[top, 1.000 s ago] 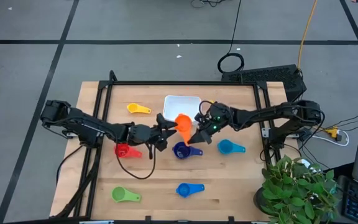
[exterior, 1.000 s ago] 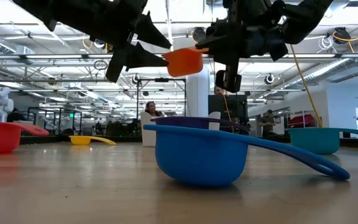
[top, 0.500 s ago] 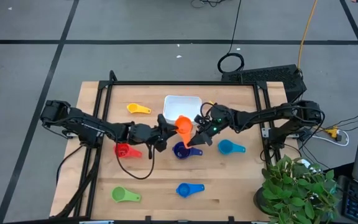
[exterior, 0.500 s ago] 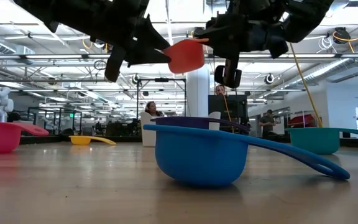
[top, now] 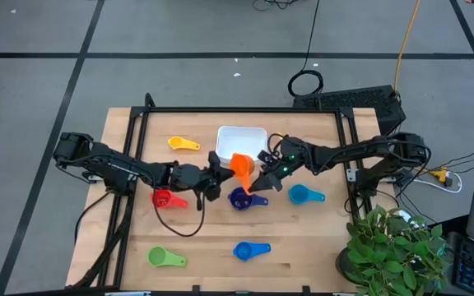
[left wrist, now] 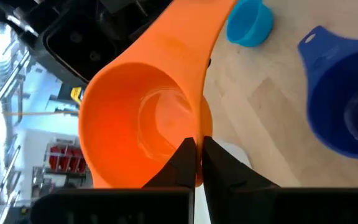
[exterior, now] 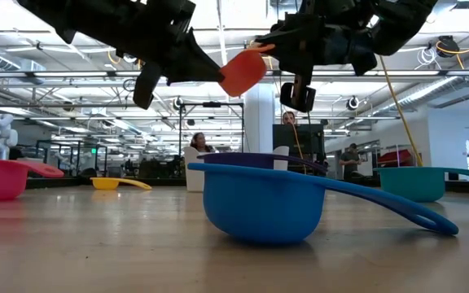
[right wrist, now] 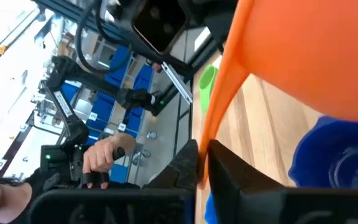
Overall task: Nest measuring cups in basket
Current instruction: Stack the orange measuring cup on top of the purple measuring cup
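Note:
An orange measuring cup (top: 240, 165) hangs above the table between my two grippers, just near of the white basket (top: 241, 135). My left gripper (top: 222, 171) is shut on its bowl and my right gripper (top: 259, 176) is shut on its handle. The navy cup (top: 239, 198) stands on the table right below. The red cup (top: 164, 199), yellow cup (top: 183, 144), teal cup (top: 303, 195), blue cup (top: 249, 250) and green cup (top: 164, 257) lie scattered on the table. My left gripper pinches the rim of the orange cup's bowl (left wrist: 194, 127), one finger inside the bowl and one outside. It comes from the table's left. The cup is clear of the table and tilted (exterior: 241, 72). My right gripper pinches the orange cup's flat handle (right wrist: 211, 134) near its free end between its two fingers, coming from the table's right. The handle runs up and away from the fingers to the bowl. The cup is clear of the table, above the navy cup (right wrist: 334, 165).
A black frame rail (top: 237, 109) runs along the table's far side, close behind the basket. A potted plant (top: 393, 247) stands at the near right corner. Bare wood lies between the navy cup and the blue cup.
The orange cup has risen a little and tipped: its bowl now leans over where it hung level before. My left gripper has closed on it, my right gripper has stayed shut on it, and both have shifted slightly with it.

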You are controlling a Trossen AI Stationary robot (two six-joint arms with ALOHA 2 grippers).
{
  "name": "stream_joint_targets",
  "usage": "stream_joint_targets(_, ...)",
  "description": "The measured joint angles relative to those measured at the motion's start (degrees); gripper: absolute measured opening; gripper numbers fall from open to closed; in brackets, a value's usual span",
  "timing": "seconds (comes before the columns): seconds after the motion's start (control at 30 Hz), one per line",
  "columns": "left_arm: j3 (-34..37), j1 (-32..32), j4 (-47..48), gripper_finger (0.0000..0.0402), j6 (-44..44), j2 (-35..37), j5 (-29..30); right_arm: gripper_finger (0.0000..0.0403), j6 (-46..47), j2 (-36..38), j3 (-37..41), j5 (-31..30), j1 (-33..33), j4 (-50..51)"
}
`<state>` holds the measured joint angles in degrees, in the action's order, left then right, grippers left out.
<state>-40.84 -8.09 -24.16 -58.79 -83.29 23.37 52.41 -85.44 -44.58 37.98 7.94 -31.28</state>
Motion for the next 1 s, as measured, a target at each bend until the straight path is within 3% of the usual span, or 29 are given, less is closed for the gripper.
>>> stream_joint_targets(0.3, 0.0, -1.48, 0.1, 0.0008, -0.8, 0.02, 3.78, 0.0131, -1.1, 0.0, -0.04, -0.18, 1.77, 1.01)
stream_joint_targets(0.47, -0.07, -1.9, 0.08, 0.0008, -1.2, 0.04, 6.28, 0.018, -1.11, -0.01, -0.04, 3.76, 3.63, 1.34)
stream_joint_targets(0.77, -0.07, -3.76, 3.62, 0.0008, 4.72, 1.05, 9.64, 0.0194, -3.41, 0.81, -0.04, 9.31, 8.12, 2.51)
stream_joint_targets(1.0, -0.13, -4.82, 6.66, 0.0008, 20.77, 4.72, 9.51, 0.0194, -11.27, 4.52, -0.04, 4.8, 12.25, 12.48)
